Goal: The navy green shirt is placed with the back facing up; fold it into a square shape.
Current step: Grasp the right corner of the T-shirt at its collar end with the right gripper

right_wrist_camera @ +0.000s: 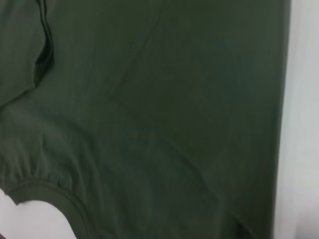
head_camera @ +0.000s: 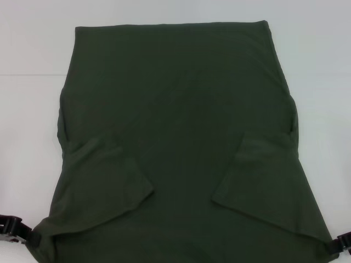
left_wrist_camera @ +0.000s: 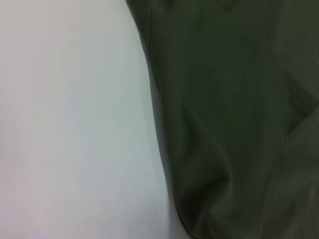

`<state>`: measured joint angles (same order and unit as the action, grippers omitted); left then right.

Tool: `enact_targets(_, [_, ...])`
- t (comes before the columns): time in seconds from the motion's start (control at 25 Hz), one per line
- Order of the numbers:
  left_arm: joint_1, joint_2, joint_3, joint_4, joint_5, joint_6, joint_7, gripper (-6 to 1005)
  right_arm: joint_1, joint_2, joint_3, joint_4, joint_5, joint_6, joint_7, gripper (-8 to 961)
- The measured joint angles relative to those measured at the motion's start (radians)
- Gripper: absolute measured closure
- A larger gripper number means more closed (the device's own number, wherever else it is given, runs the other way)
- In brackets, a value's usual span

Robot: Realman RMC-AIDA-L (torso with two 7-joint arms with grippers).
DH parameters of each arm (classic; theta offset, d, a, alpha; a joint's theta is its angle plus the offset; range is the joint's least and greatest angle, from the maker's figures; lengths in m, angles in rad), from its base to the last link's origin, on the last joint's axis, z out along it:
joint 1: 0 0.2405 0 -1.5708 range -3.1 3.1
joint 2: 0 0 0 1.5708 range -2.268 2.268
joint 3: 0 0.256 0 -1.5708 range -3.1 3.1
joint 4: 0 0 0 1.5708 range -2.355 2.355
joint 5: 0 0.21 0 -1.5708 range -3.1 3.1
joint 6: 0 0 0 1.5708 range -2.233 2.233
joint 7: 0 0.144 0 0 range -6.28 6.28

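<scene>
The navy green shirt lies spread on the white table, plain side up, with both short sleeves folded inward over the body. Its two near corners taper out toward my grippers. At the near left corner, my left gripper is shut on the cloth. My right gripper is shut on the near right corner. The left wrist view shows a side edge of the shirt against the table. The right wrist view shows the shirt, with its ribbed collar and a folded sleeve edge. No fingers show in either wrist view.
White table surface surrounds the shirt on the left, right and far sides. The shirt's far hem runs straight near the table's back.
</scene>
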<state>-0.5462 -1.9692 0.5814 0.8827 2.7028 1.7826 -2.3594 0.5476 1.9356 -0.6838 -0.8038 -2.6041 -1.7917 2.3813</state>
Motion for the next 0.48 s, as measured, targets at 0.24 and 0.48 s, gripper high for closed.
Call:
enact_targets(0.24, [0.000, -0.001, 0.000, -0.001, 0.000, 0.000, 0.001, 973, 0.005, 0.014, -0.026, 0.000, -0.010, 0.015, -0.005, 122])
enact_targets(0.48, [0.000, -0.004, 0.000, 0.001, -0.001, 0.000, 0.003, 973, -0.003, 0.015, -0.026, 0.000, -0.010, 0.036, -0.017, 122])
